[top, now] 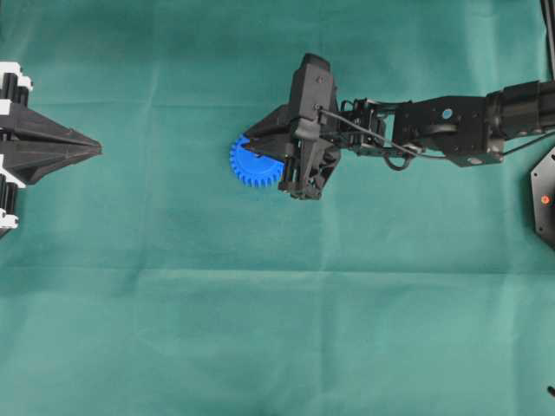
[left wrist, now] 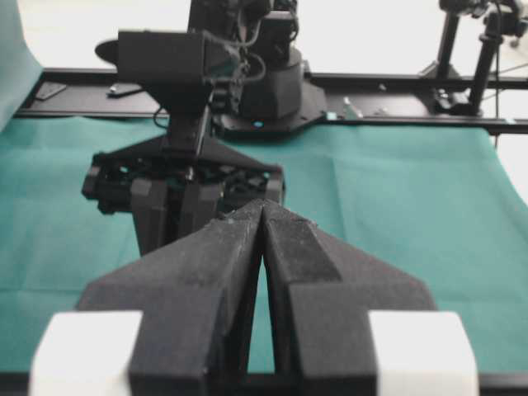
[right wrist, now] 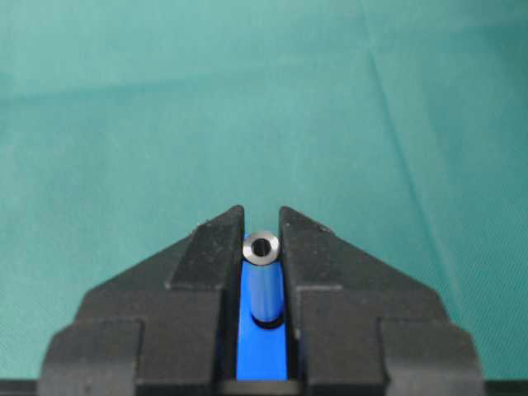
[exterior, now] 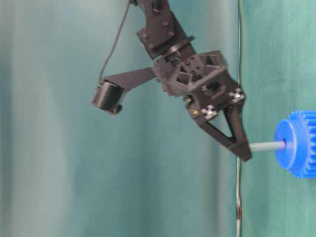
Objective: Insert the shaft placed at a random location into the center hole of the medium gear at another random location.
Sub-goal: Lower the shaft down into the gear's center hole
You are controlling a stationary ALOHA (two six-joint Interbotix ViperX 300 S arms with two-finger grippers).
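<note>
Right wrist view shows the right gripper point(right wrist: 261, 227) clamped on the shaft point(right wrist: 263, 280), pin axis aligned over the medium gear point(right wrist: 252, 351) so it can seat squarely. Table-level view shows the shaft's far end at the gear's hub, where the center hole lies. The left gripper point(left wrist: 262, 216) rests closed, well apart, on the green cloth point(top: 260, 329).

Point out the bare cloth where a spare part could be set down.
Free: the whole near half of the cloth, and the strip between the left pincer and the gear. Crowded: around the gear, where the right pincer holds the shaft.
</note>
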